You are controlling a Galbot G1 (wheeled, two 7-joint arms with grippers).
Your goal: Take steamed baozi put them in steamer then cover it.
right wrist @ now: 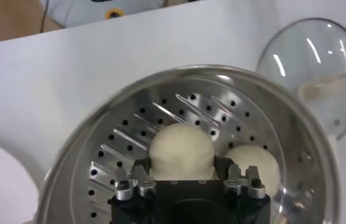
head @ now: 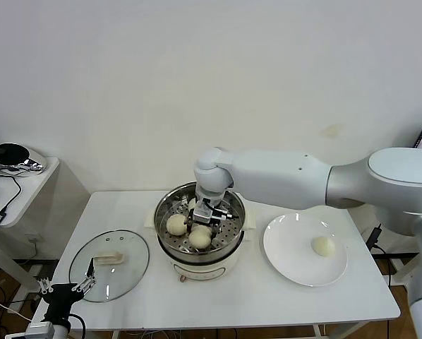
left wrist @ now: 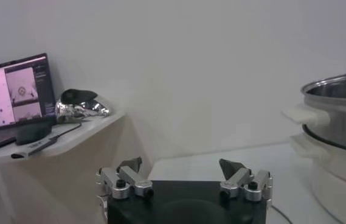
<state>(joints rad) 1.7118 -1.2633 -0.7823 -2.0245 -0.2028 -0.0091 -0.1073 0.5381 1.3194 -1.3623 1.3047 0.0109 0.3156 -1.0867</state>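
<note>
Scanning from the left: the left gripper [head: 84, 284] is parked raised off the table's [head: 126, 304] front-left corner, fingers spread and empty, pointing toward the lid [head: 109, 265]. The lid is lying flat on the table just left of the steamer [head: 200, 224], handle up, not touching it.

In the steamer, three buns are seen in the head view, one bun [head: 176, 224] to the left, a front bun [head: 200, 239] near the front rim and one partly hidden at the back. The right gripper [right wrist: 186, 178] is held inside the pot over the perforated tray, and in the right wrist view its fingers are opening around a bun [right wrist: 181, 152], which sits on or just above the tray; contact with the tray cannot be told. Another bun [right wrist: 255, 162] lies just beside it.

Further right, the plate [head: 285, 261] carries one last bun [head: 324, 246], well apart from the pot.

Judgement: the bun between the fingers is being released. The way out is straight up, since rim and neighbouring buns crowd the sides. The last bun lies to the right of the right gripper, so the right arm is the nearer one; the lid is nearer the left arm. Open table is left at the front.
</note>
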